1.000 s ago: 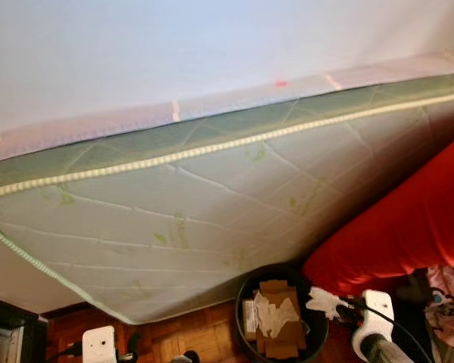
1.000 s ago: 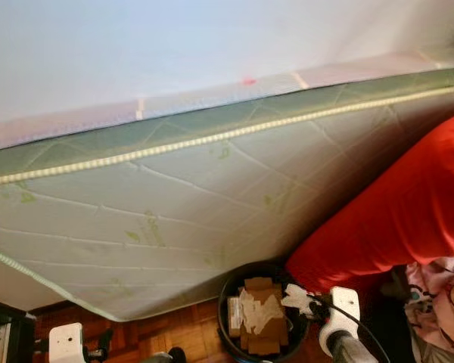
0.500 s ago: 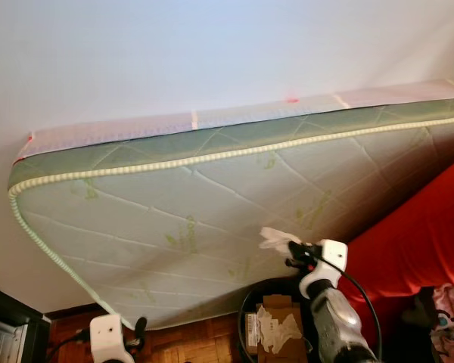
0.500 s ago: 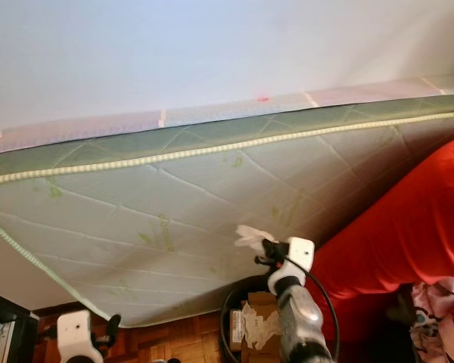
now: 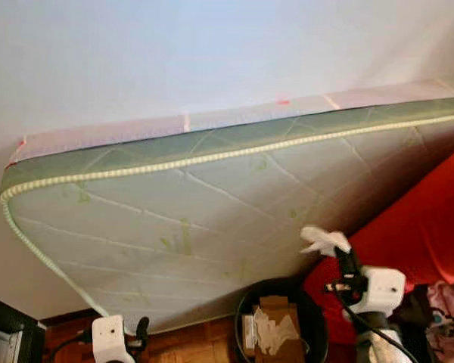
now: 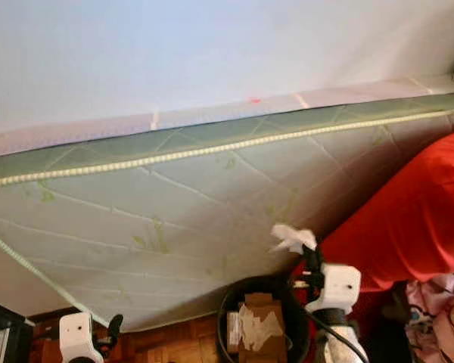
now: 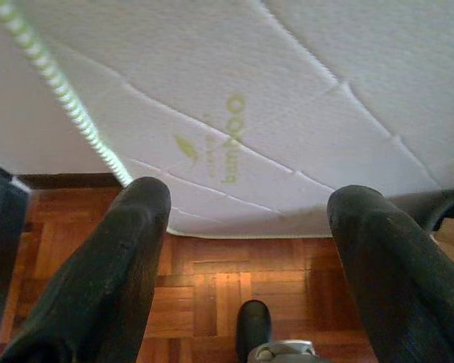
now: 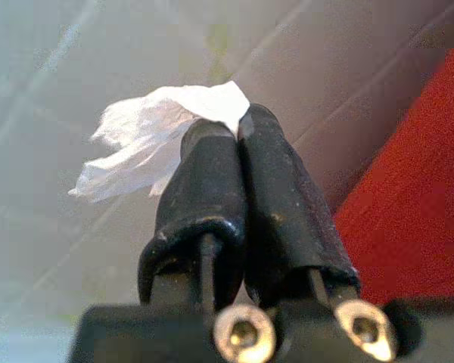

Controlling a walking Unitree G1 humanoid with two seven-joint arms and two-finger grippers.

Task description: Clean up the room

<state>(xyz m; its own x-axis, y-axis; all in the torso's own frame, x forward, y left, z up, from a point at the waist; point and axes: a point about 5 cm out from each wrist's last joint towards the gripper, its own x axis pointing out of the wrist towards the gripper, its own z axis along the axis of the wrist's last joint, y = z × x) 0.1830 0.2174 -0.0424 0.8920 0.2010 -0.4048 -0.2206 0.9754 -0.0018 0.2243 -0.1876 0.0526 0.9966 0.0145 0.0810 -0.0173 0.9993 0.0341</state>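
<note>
Right claw [image 8: 238, 125] pinches one crumpled tissue [image 8: 147, 140] above one bin [image 5: 246, 318]; left claw [image 7: 242, 249] wide apart

1. You see a big mattress [image 5: 212, 204] leaning on the white wall [image 5: 174, 53].
2. A red blanket [image 5: 424, 227] lies beside it.
3. The floor [image 7: 204, 295] is brown wood.

Mattress [image 5: 181, 204] leans against wall [image 5: 174, 53]; bin [image 5: 246, 321] on floor [image 5: 197, 344] before it, cardboard [image 5: 276, 333] inside. Right pincer [image 5: 337, 253] with tissue [image 5: 323, 240] above bin; left pincer [image 7: 242, 249] low left.
</note>
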